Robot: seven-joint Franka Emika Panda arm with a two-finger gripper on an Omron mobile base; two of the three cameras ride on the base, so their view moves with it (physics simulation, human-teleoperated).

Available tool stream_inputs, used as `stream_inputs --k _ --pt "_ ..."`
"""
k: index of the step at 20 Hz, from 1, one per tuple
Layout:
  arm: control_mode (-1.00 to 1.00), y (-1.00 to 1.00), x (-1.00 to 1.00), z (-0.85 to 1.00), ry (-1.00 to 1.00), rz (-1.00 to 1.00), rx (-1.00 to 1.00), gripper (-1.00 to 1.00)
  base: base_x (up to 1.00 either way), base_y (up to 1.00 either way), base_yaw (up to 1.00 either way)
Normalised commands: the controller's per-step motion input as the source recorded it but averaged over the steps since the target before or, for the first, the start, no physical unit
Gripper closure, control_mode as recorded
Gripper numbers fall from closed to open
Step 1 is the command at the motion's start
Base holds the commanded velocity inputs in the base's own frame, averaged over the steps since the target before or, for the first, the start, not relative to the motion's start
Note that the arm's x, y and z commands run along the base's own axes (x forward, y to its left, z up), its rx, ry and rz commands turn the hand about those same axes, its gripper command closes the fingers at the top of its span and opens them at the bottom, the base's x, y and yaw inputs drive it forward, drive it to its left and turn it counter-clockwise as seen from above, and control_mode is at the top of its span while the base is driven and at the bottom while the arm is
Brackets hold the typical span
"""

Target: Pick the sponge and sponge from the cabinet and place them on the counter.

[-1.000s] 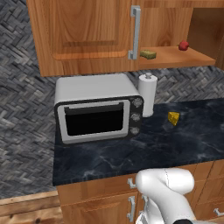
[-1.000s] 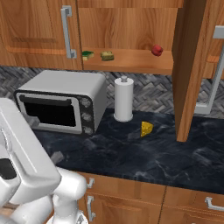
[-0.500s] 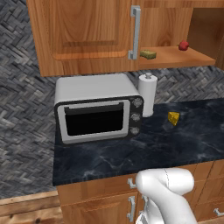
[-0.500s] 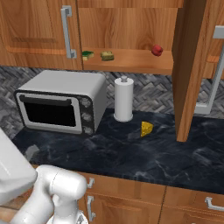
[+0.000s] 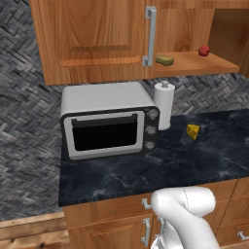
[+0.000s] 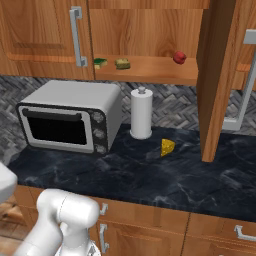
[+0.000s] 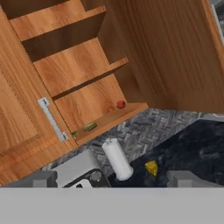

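At frame centre, the worktop (image 6: 150, 175) is occupied by a microwave (image 6: 70, 117), paper-towel roll (image 6: 141, 114) and cheese wedge (image 6: 168, 147).

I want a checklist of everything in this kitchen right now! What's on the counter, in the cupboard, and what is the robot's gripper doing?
Surface: black marbled counter, no sponge on it yet.
Job's things: green-topped sponge and olive sponge, side by side on the shelf of the open cabinet.
Clutter: red fruit on the same shelf; microwave, paper towel roll, cheese wedge on the counter.
Gripper: gripper open, empty, far from the shelf.
Cables: nothing seen.
Surroundings: grey woven-pattern wall, wooden drawers below.
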Motion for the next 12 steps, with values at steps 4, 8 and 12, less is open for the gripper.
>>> stream_inputs --k 4,8,12 --pt "-1.00 0.00 -0.03 0.12 -0.13 0.00 -0.01 -1.00 0.00 0.00 0.00" --pt "-1.00 0.06 0.00 0.22 -0.19 0.00 -0.01 -1.00 0.00 0.00 0.00" --pt "-1.00 0.31 0.00 0.09 -0.19 0.00 -0.04 -1.00 0.00 0.00 0.00"
